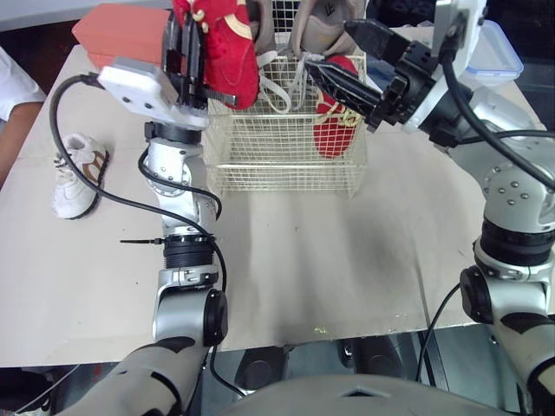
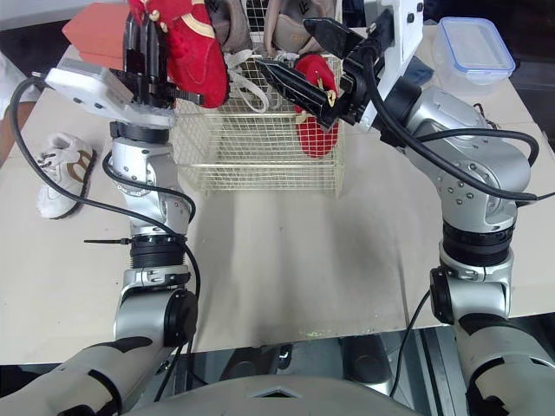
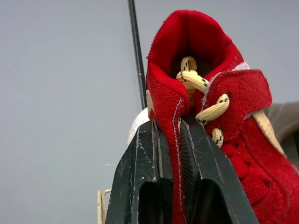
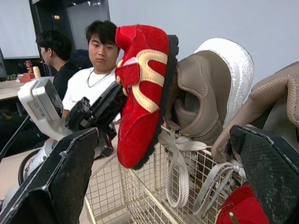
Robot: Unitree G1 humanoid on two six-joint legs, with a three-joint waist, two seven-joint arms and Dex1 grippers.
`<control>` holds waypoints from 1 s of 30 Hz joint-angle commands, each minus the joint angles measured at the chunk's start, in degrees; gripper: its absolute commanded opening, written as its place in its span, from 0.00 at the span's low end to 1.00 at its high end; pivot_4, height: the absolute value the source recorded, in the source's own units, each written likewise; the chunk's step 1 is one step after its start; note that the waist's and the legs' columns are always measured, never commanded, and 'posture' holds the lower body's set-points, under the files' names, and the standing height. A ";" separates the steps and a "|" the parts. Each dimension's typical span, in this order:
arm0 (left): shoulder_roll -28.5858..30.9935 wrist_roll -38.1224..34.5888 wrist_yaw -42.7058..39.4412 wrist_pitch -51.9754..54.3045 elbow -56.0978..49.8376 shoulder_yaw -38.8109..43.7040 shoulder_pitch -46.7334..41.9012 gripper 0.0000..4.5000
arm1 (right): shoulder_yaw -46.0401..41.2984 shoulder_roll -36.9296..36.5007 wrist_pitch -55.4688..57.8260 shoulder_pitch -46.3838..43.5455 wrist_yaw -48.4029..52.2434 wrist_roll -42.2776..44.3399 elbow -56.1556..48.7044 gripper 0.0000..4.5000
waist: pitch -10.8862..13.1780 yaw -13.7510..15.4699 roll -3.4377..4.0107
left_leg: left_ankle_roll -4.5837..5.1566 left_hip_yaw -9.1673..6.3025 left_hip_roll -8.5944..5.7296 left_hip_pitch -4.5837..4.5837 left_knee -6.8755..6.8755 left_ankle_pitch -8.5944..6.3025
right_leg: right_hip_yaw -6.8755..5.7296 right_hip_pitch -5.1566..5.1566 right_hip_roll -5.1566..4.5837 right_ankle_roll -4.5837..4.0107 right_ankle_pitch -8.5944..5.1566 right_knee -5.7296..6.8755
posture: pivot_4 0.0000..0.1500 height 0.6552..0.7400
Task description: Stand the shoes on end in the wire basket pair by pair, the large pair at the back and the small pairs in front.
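One red shoe (image 1: 227, 52) hangs in the air, and that is the shoe we care about now. Our left tool (image 3: 169, 128) is pinching it by the soft edge at its opening, with both fingers pressed tight on the cloth. The shoe's long side points up and down. Its sole faces the big tan shoes (image 4: 205, 93), which stand at the back of the wire basket (image 1: 277, 147).

The held shoe is over the left end of the basket, and its low end is near the rim. We cannot tell if that end is inside the wires yet. We think the spot it needs is below and to the right, at the front left. So the way to go is down and to the right.

A second red shoe (image 1: 334, 130) stands on end at the front right of the basket. Free space lies between it and the left wall, and we think the held shoe should land just beside its twin.

Our right tool (image 1: 329, 48) is spread wide and holds nothing. It hovers over the right side of the basket, near the second red shoe. The left arm is the nearer one for this drop.

A white shoe (image 1: 76, 173) lies on the table (image 1: 303, 277), well apart from the basket, on our left.
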 commanded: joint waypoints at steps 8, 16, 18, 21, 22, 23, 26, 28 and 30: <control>1.09 10.04 6.02 -10.42 6.45 -2.33 2.15 0.01 | -2.21 -0.60 -0.66 0.24 -1.13 1.52 -2.44 1.00 | -0.07 0.10 0.00 | 0.00 -0.02 0.00 0.01 0.04 0.00 | -0.01 0.02 0.00 0.00 0.00 0.02 | 1.00 1.00; 2.44 18.25 11.72 -19.33 6.58 -4.44 2.21 0.01 | -2.37 -0.89 -0.81 0.48 -1.33 1.82 -2.36 1.00 | -0.07 0.07 0.00 | 0.00 -0.02 0.00 0.01 0.03 0.00 | -0.01 0.02 0.00 0.00 0.00 0.02 | 1.00 1.00; 2.50 19.24 12.34 -20.44 6.52 -5.38 1.61 0.01 | -2.37 -0.91 -0.84 0.47 -1.36 1.89 -2.31 1.00 | -0.07 0.12 0.00 | 0.00 -0.02 0.00 0.01 0.03 0.00 | -0.01 0.01 0.00 0.00 0.00 0.02 | 1.00 1.00; 2.76 21.75 13.91 -22.55 8.14 -6.38 0.96 0.01 | -2.37 -0.87 -0.89 0.42 -1.46 1.95 -2.29 1.00 | -0.08 0.11 0.00 | 0.00 -0.01 -0.02 0.00 0.02 0.00 | 0.00 0.02 -0.01 0.00 0.00 0.00 | 1.00 1.00; 3.00 22.86 14.54 -23.41 8.93 -6.65 0.65 0.01 | -2.40 -0.91 -0.91 0.42 -1.48 1.96 -2.26 1.00 | -0.07 0.09 0.00 | 0.00 -0.01 -0.02 0.00 0.02 0.00 | 0.00 0.01 -0.01 0.00 0.00 0.00 | 1.00 1.00; 3.23 23.64 15.06 -24.06 9.68 -6.92 0.36 0.01 | -2.41 -0.96 -0.93 0.43 -1.51 1.97 -2.25 1.00 | -0.08 0.06 0.00 | 0.00 -0.01 -0.02 0.00 0.02 0.00 | 0.00 0.01 -0.01 0.00 0.00 0.01 | 1.00 1.00; 3.86 25.86 18.02 -25.09 12.93 -6.86 -0.80 0.01 | -2.43 -1.13 -0.98 0.43 -1.61 1.95 -2.23 1.00 | -0.08 -0.04 0.01 | 0.00 -0.01 -0.02 0.01 -0.01 0.00 | 0.00 0.00 0.01 0.00 0.00 0.02 | 1.00 1.00; 3.99 25.75 19.36 -25.38 14.88 -6.79 -1.03 0.01 | -2.48 -1.28 -0.98 0.47 -1.73 2.05 -2.31 1.00 | -0.08 -0.08 0.01 | 0.00 -0.01 -0.02 0.02 0.00 0.00 | 0.00 0.00 0.01 0.00 0.00 0.03 | 1.00 1.00; 4.06 24.97 19.94 -25.69 16.28 -7.06 -0.77 0.01 | -2.51 -1.40 -0.98 0.55 -1.90 2.10 -2.43 1.00 | -0.09 -0.09 0.02 | 0.00 0.00 -0.01 0.02 0.00 0.00 | 0.02 0.00 0.00 0.00 0.00 0.03 | 1.00 1.00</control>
